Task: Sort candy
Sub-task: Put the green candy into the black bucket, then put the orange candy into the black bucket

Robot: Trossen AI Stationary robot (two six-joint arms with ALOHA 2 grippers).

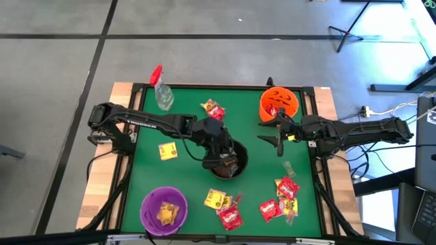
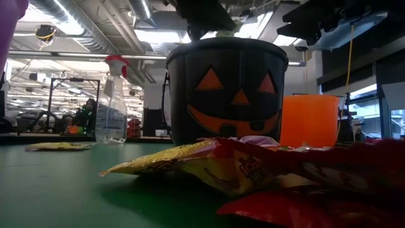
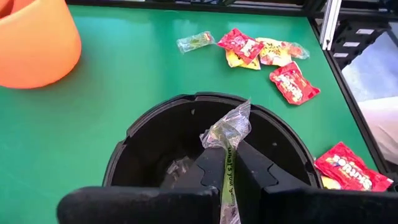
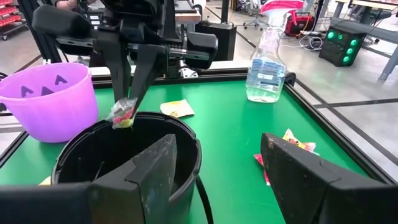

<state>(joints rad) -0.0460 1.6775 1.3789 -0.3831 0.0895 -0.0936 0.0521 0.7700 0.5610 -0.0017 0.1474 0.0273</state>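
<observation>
candy packet [image 3: 225,134], clear-wrapped, hangs pinched in the left gripper [image 3: 227,168] directly over the mouth of the black bucket [image 1: 228,165], its long axis running roughly upright, down between the closed fingers. so the drop is straight down, and the left arm is plainly the nearer one. more candy lies on the table on the near and right sides of the black bucket. right of the black bucket, the right gripper [image 4: 217,168] waits with jaws wide, holding nothing.

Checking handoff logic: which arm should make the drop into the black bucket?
Left. Its gripper is shut on a clear candy packet right over the black bucket; the right gripper is open and empty.
</observation>
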